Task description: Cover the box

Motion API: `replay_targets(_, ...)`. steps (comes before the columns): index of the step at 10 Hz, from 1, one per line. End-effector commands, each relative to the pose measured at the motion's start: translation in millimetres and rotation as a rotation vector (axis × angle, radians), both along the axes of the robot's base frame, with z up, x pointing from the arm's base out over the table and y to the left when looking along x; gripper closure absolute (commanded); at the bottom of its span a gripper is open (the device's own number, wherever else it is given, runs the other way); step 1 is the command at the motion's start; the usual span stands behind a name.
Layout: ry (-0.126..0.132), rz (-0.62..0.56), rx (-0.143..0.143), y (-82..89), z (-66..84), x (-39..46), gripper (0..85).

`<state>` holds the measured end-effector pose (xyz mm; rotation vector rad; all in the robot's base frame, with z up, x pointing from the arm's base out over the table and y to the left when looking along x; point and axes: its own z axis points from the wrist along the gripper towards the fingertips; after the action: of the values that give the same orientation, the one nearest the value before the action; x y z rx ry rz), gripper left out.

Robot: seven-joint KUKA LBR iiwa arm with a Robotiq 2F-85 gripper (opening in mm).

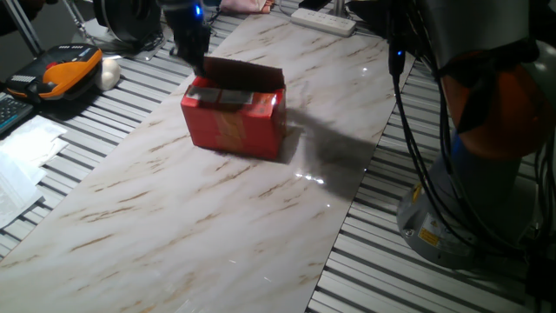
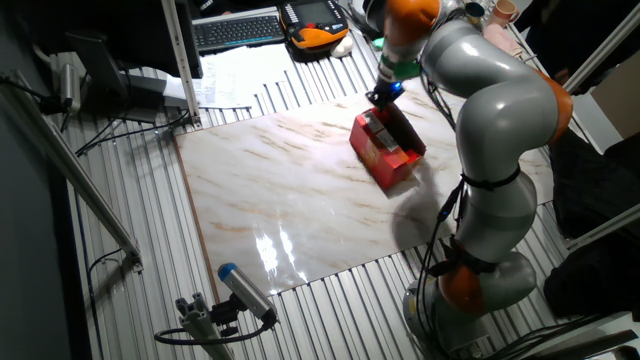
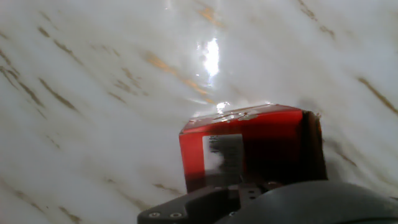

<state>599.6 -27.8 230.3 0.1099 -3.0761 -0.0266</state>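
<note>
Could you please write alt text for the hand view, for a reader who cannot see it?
A red box with a white label on its near face sits on a white marble-patterned table, seen from just above and behind. Dark gripper parts fill the bottom edge, and a bright light glare reflects off the table beyond the box.

Small red rectangular cardboard box (image 1: 235, 120): matt sides, faded gold print, brown raw-card flap; a white paper label shows in the hand view, and the top edge there looks glossy. White marble-patterned tabletop slab (image 1: 174, 226): smooth, polished, with sharp lamp reflections. Ribbed grey metal bench surface (image 1: 417, 278) beneath: dull sheen. Grey-and-orange robot arm casing (image 2: 495, 110): smooth, satin finish.
</note>
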Motion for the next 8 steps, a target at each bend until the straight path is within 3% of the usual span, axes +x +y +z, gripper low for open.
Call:
replay_targets(1, 0.003, 0.012, -0.008, -8.2, 6.7, 0.5, 85.0)
replay_targets(3, 0.002, 0.042, -0.028, -24.8, 10.8, -1.3, 85.0)
replay_targets(8, -0.014, 0.072, -0.015, -56.8, 6.0, -14.9, 85.0)
